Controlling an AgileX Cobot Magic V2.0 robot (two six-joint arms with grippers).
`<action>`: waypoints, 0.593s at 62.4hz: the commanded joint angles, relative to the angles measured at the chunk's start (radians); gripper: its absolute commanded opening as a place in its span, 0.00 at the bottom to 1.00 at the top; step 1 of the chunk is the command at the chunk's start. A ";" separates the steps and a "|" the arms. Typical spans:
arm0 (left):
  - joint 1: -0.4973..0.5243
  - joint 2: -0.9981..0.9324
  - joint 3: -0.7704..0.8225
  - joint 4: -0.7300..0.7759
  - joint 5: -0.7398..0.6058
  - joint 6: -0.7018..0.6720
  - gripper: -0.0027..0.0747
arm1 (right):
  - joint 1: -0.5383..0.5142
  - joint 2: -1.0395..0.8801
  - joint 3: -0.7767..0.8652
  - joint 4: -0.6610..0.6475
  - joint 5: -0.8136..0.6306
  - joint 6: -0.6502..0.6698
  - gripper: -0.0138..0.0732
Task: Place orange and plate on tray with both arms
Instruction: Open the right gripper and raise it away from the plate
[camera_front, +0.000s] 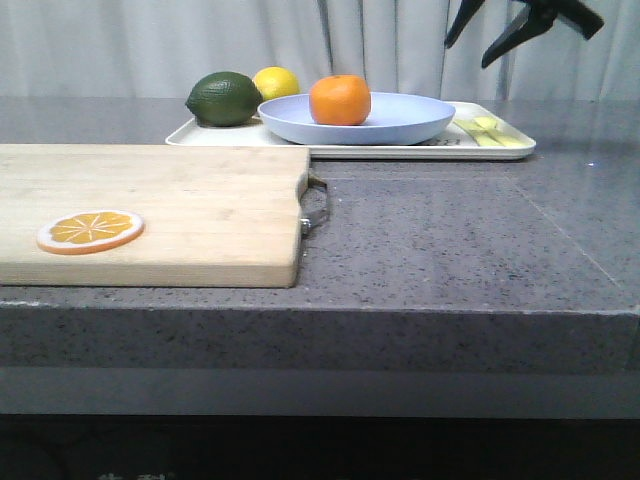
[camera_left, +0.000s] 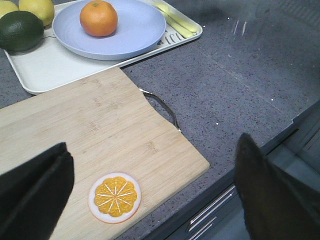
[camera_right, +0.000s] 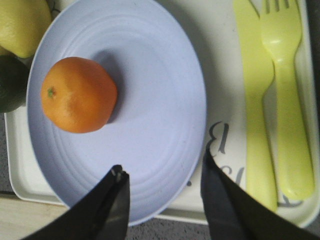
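Observation:
The orange (camera_front: 340, 99) sits on the lavender-blue plate (camera_front: 400, 125), and the plate rests on the cream-white tray (camera_front: 250, 139) at the back of the counter. In the right wrist view the orange (camera_right: 78, 95) lies off-centre on the plate (camera_right: 150, 100), above the tray (camera_right: 220, 45). My right gripper (camera_right: 163, 165) is open and empty, high over the plate's rim; it also shows in the front view (camera_front: 468, 52). My left gripper (camera_left: 153, 142) is open and empty above the cutting board, well short of the orange (camera_left: 98, 18), the plate (camera_left: 135, 30) and the tray (camera_left: 45, 70).
A wooden cutting board (camera_front: 180, 210) with a metal handle holds a flat orange slice (camera_front: 90, 231) at front left. A dark green fruit (camera_front: 223, 98) and a lemon (camera_front: 276, 81) sit on the tray's left. A yellow knife (camera_right: 255, 100) and fork (camera_right: 287, 100) lie on its right.

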 joint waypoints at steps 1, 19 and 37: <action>0.003 -0.004 -0.028 -0.010 -0.072 -0.007 0.84 | 0.008 -0.127 -0.035 -0.034 0.014 -0.021 0.57; 0.003 -0.004 -0.028 -0.010 -0.072 -0.007 0.84 | 0.129 -0.315 0.002 -0.240 0.122 -0.147 0.57; 0.003 -0.004 -0.028 -0.010 -0.071 -0.007 0.84 | 0.197 -0.617 0.387 -0.460 -0.005 -0.156 0.57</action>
